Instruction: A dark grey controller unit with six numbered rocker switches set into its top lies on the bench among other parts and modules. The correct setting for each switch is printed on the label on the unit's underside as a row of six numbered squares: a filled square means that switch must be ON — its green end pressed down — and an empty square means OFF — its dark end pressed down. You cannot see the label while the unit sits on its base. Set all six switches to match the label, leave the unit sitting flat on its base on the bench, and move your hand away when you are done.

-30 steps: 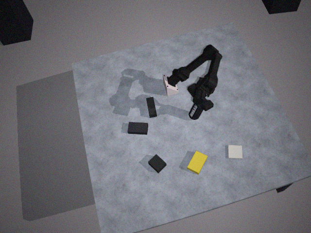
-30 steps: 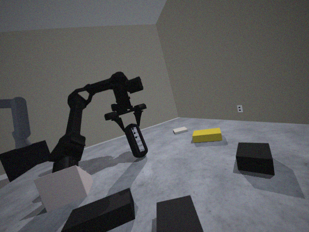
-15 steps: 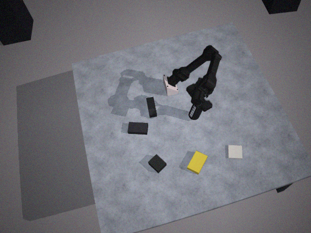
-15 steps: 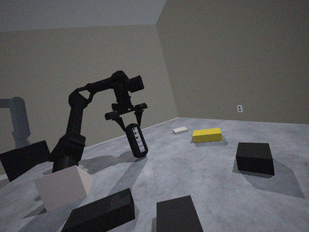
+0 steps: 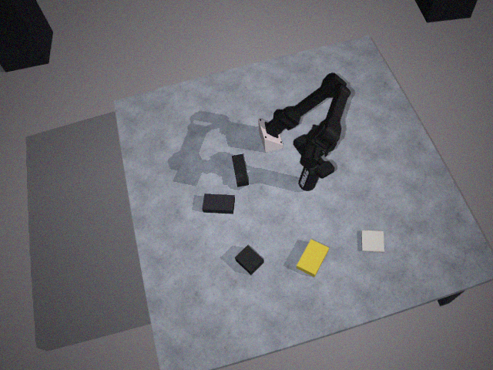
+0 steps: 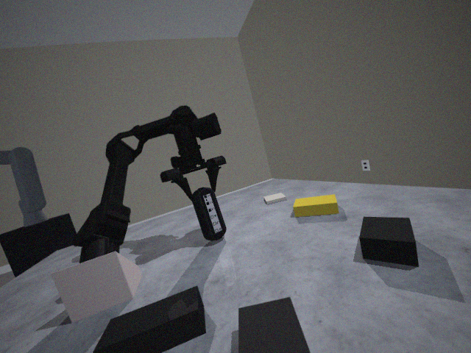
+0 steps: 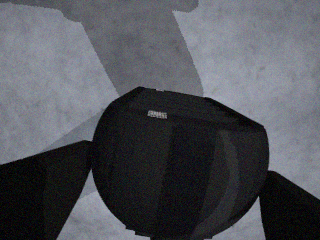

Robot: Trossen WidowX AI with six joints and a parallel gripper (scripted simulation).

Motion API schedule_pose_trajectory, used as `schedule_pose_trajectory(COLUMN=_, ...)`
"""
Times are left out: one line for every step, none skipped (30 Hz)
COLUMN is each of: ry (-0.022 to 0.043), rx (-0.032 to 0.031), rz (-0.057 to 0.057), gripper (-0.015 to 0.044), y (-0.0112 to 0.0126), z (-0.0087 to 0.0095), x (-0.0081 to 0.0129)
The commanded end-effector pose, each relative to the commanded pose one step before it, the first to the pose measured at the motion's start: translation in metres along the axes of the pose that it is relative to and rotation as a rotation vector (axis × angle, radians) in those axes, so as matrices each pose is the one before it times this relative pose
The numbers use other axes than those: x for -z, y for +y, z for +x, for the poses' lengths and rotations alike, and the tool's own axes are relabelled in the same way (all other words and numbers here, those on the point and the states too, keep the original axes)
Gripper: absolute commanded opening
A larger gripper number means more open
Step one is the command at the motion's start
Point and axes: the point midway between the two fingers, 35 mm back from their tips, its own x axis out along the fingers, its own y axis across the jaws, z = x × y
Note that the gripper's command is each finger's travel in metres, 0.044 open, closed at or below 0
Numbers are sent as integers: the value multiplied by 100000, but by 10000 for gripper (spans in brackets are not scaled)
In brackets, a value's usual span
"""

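My gripper point(image 5: 312, 171) point(image 6: 201, 191) point(image 7: 179, 168) is shut on the dark grey controller unit point(image 5: 306, 179) point(image 6: 210, 216) point(image 7: 180, 170) and grips its upper end. The unit hangs almost upright, tilted, with its lower end close to the bench point(image 5: 397, 179); I cannot tell whether it touches. In the exterior view its underside label point(image 6: 213, 215) faces the camera as a row of small squares. The upper squares look filled and the lower ones empty, but they are too small to read surely. The wrist view shows only the unit's rounded end between the two fingers. The switches are hidden.
A pale pink block point(image 5: 271, 139) point(image 6: 95, 284) stands by the arm's base. Three dark blocks point(image 5: 239, 169) point(image 5: 218, 203) point(image 5: 249, 259) lie left and in front. A yellow block point(image 5: 313, 257) point(image 6: 316, 205) and a flat white tile point(image 5: 373, 240) point(image 6: 274, 198) lie further out.
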Motion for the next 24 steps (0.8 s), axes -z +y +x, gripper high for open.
schedule_pose_trajectory(ry=-348, rx=-1816, rz=-233, gripper=338, y=31, z=230, x=531)
schedule_pose_trajectory(ry=5, rx=-1, rz=-1, gripper=338, y=-14, z=-77, x=104)
schedule_pose_trajectory(ry=5, rx=-1, rz=-1, gripper=338, y=-11, z=-64, x=118)
schedule_pose_trajectory(ry=5, rx=0, rz=-2, gripper=338, y=-8, z=-52, x=138)
schedule_pose_trajectory(ry=4, rx=0, rz=-1, gripper=338, y=-4, z=-25, x=112)
schedule_pose_trajectory(ry=3, rx=0, rz=-1, gripper=338, y=-1, z=-11, x=91)
schedule_pose_trajectory(ry=3, rx=0, rz=-1, gripper=338, y=-1, z=-5, x=82)
schedule_pose_trajectory(ry=3, rx=0, rz=-1, gripper=338, y=0, z=-2, x=80)
schedule_pose_trajectory(ry=3, rx=0, rz=-1, gripper=338, y=0, z=0, x=80)
schedule_pose_trajectory(ry=3, rx=0, rz=-1, gripper=338, y=0, z=0, x=81)
schedule_pose_trajectory(ry=3, rx=0, rz=-1, gripper=338, y=0, z=1, x=82)
schedule_pose_trajectory(ry=3, rx=0, rz=-1, gripper=338, y=0, z=1, x=82)
schedule_pose_trajectory(ry=3, rx=0, rz=-1, gripper=338, y=0, z=2, x=82)
schedule_pose_trajectory(ry=3, rx=0, rz=-1, gripper=338, y=0, z=2, x=82)
schedule_pose_trajectory(ry=3, rx=0, rz=-1, gripper=338, y=0, z=3, x=82)
schedule_pose_trajectory(ry=3, rx=0, rz=-1, gripper=338, y=0, z=3, x=82)
schedule_pose_trajectory(ry=3, rx=0, rz=-1, gripper=338, y=0, z=3, x=82)
schedule_pose_trajectory(ry=3, rx=0, rz=-1, gripper=338, y=0, z=4, x=82)
schedule_pose_trajectory(ry=3, rx=0, rz=-1, gripper=338, y=0, z=4, x=82)
schedule_pose_trajectory(ry=3, rx=0, rz=-1, gripper=338, y=0, z=4, x=82)
schedule_pose_trajectory(ry=3, rx=0, rz=-1, gripper=338, y=0, z=4, x=82)
schedule_pose_trajectory(ry=3, rx=0, rz=-1, gripper=338, y=0, z=4, x=82)
schedule_pose_trajectory(ry=3, rx=0, rz=-1, gripper=338, y=0, z=5, x=82)
schedule_pose_trajectory(ry=3, rx=0, rz=-1, gripper=338, y=0, z=5, x=82)
